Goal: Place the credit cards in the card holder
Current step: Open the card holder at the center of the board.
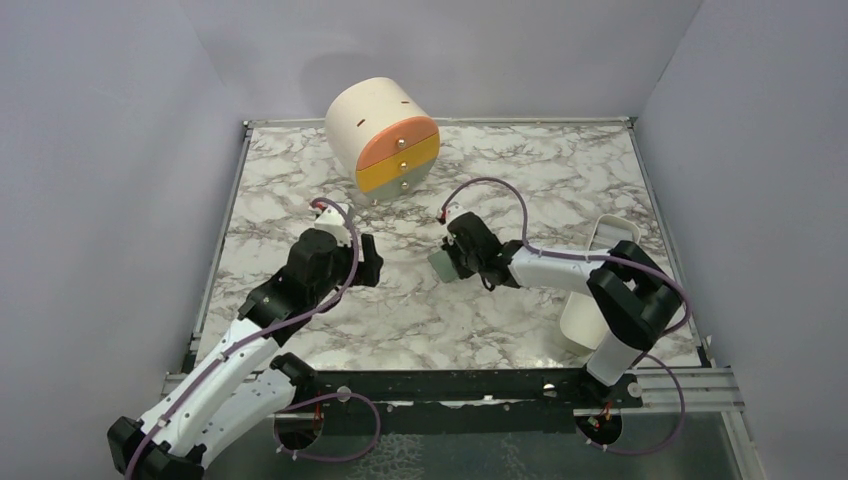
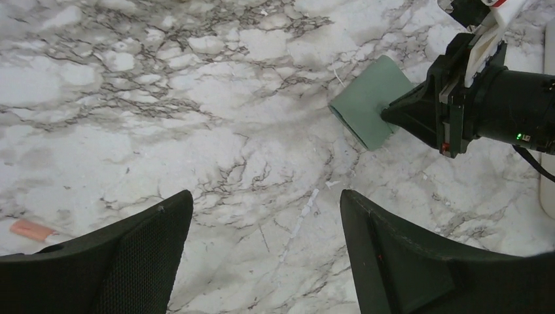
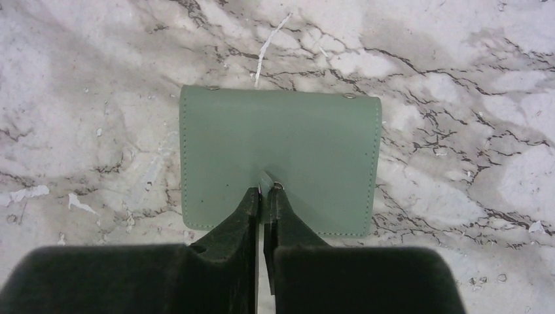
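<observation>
**Ana:** Where was the wallet (image 3: 281, 144) at that point?

**Ben:** It lay closed and flat on the marble worktop (image 1: 500, 170), about the middle. That put it in front of the round drawer unit (image 1: 380, 130) and well apart from the white tray (image 1: 608, 232). The right end effector (image 3: 265, 196) was on it, fingers pressed together at the middle of the near edge. It seemed to be pinching the top cover.

**Ana:** And the other arm?

**Ben:** The left end effector (image 2: 265, 196) hovered over bare marble near the wallet. Its fingers were spread wide with nothing between them.

**Ana:** Any cards?

**Ben:** Only one could be made out. A tan-orange card (image 2: 29, 230) lay flat at the edge of the left wrist view, partly behind a finger.

**Ana:** How would the wallet handle?

**Ben:** It looked light and soft. A pull on the cover alone would probably peel it open rather than lift the whole thing, and it could slide on the smooth marble. The free edge of the cover was the sensible place to hold, though which edge was the fold could not be told. The other arm would likely have to pin the lower half.

**Ana:** And the card?

**Ben:** Thin, stiff and slick, by the look of it, and lying flush on the worktop. A finger would struggle to get under it, so it was best taken by its edges.
</observation>
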`<state>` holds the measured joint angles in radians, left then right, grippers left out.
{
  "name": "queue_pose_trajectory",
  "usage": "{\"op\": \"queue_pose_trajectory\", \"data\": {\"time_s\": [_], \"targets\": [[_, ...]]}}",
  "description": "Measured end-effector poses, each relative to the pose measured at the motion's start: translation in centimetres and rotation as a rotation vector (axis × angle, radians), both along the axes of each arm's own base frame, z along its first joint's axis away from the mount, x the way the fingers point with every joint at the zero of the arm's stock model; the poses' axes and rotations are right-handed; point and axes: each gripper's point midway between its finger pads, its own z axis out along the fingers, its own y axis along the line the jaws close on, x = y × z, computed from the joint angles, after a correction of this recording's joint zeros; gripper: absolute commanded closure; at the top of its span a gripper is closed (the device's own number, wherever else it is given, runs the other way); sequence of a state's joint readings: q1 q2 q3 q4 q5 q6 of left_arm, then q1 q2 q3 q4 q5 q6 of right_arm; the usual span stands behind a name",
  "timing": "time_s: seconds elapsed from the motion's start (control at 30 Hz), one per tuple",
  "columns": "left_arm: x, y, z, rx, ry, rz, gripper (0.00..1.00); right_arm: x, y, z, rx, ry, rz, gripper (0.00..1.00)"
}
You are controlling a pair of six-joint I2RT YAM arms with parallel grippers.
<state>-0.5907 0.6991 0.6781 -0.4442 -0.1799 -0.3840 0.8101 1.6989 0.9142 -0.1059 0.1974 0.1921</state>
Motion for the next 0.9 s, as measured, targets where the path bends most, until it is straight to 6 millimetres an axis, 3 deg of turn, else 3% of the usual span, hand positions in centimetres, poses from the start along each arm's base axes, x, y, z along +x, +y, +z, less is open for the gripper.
{"op": "queue_pose_trajectory", "data": {"time_s": [0.2, 0.37, 0.6, 0.9], "targets": [[-0.8, -2.5, -2.8, -0.107, 0.159, -0.022, 0.23, -1.2, 0.0, 0.5, 0.021, -0.013, 0.087, 0.99], [-2.2, -4.1, -6.3, -0.164, 0.308, -0.062, 0.25, -2.4, 1.0, 3.0, 0.118, -0.065, 0.197, 0.99], [-1.5, -5.2, -6.4, -0.276, 0.368, -0.083, 0.25, -4.9, 3.4, 7.3, 0.302, -0.158, 0.408, 0.99], [-2.1, -6.7, -7.4, -0.325, 0.424, -0.176, 0.26, -6.8, 5.2, 9.0, 0.396, -0.221, 0.596, 0.99]]}}
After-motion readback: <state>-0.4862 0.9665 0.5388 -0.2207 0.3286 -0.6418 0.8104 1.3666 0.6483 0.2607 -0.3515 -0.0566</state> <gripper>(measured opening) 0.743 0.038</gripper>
